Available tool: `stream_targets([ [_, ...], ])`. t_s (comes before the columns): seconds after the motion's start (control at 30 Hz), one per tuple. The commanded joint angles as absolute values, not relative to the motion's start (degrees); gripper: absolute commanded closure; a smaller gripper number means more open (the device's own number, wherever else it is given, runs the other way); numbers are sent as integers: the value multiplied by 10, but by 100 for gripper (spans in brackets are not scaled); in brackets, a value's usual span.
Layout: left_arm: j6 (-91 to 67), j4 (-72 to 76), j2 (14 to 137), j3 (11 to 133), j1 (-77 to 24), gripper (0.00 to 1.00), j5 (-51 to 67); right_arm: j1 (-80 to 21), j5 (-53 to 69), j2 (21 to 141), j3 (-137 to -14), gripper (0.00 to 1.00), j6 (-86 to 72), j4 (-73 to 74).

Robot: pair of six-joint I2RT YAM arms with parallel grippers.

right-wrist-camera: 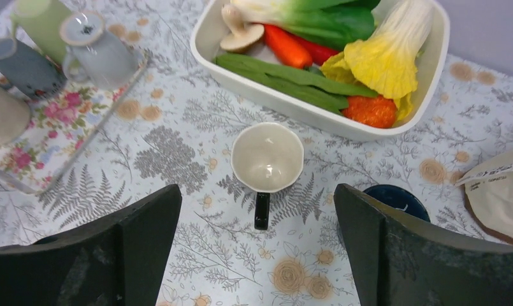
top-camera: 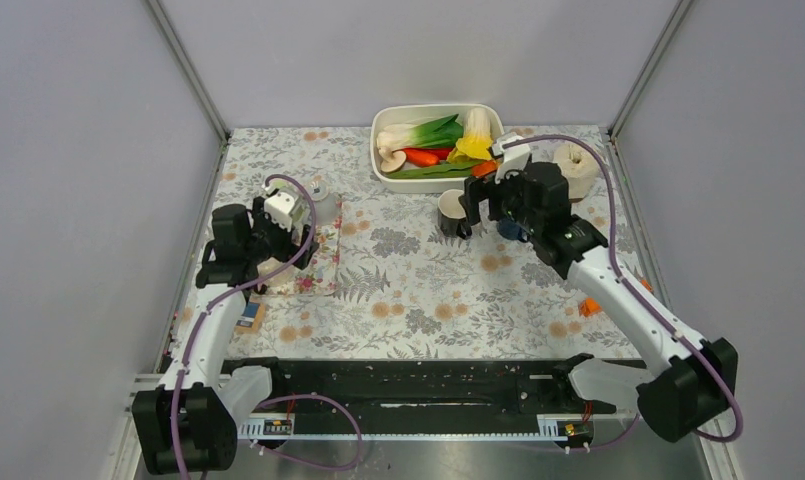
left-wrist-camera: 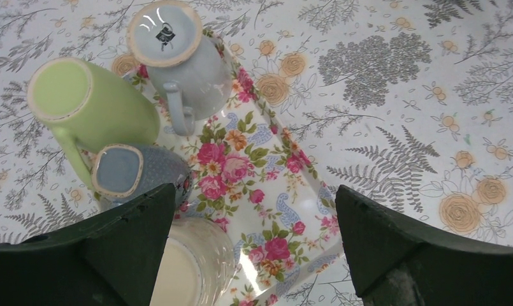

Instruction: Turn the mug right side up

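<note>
A dark mug with a cream inside stands upright on the floral tablecloth, its mouth up and its black handle pointing toward my right wrist camera; it also shows in the top view. My right gripper is open and empty, above and just behind this mug, beside it in the top view. My left gripper is open and empty over a floral tray. On the tray, bottom up, are a green mug, a pale grey mug and a blue-grey mug.
A cream mug stands bottom up on the tray's near end. A white dish of vegetables sits at the back centre. A dark blue round object and a beige roll lie to the right. A small orange object lies under the right arm.
</note>
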State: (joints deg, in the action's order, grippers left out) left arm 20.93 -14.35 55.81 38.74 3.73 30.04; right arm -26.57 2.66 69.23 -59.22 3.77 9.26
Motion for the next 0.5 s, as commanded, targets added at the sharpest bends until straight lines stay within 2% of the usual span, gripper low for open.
stream_targets([
  [0.0,202,-106,570,401,43,1,250,-271,39,643,-600,1,14,85],
  [0.17,202,-94,624,428,43,1,260,-270,81,594,-582,1,69,83],
  [0.47,218,-134,799,554,43,1,303,-271,157,530,-481,1,75,-26],
])
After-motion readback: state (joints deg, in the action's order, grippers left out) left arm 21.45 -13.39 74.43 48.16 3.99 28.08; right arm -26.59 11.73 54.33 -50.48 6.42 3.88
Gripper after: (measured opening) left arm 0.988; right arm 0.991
